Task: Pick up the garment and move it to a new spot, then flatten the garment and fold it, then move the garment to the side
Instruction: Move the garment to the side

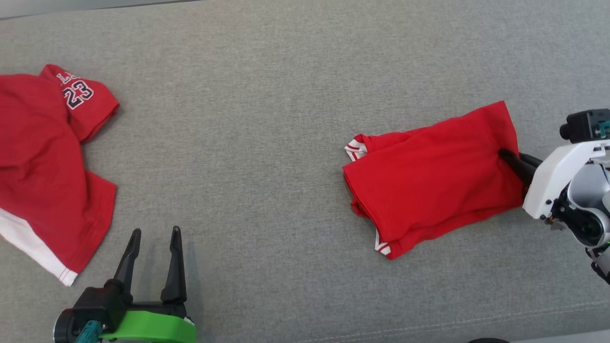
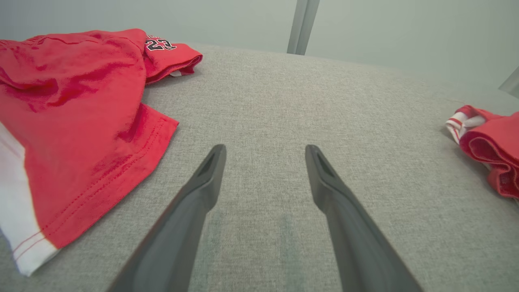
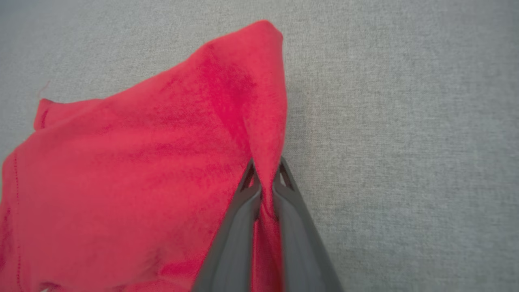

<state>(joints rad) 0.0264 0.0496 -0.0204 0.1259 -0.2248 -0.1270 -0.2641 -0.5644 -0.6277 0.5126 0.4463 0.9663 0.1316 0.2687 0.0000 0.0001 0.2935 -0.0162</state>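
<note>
A folded red garment with white-striped trim lies on the right of the grey surface. My right gripper is shut on its right edge; in the right wrist view a ridge of the red cloth is pinched between the two dark fingertips of the right gripper. The garment's striped end shows at the right edge of the left wrist view. My left gripper hovers open near the front left, fingers wide apart over bare fabric, as the left gripper also appears in its own wrist view.
A second red garment with white trim and the number 23 lies crumpled at the far left, also seen as the numbered garment beside my left fingers. The grey cloth surface stretches between the two. Its front seam runs along the bottom right.
</note>
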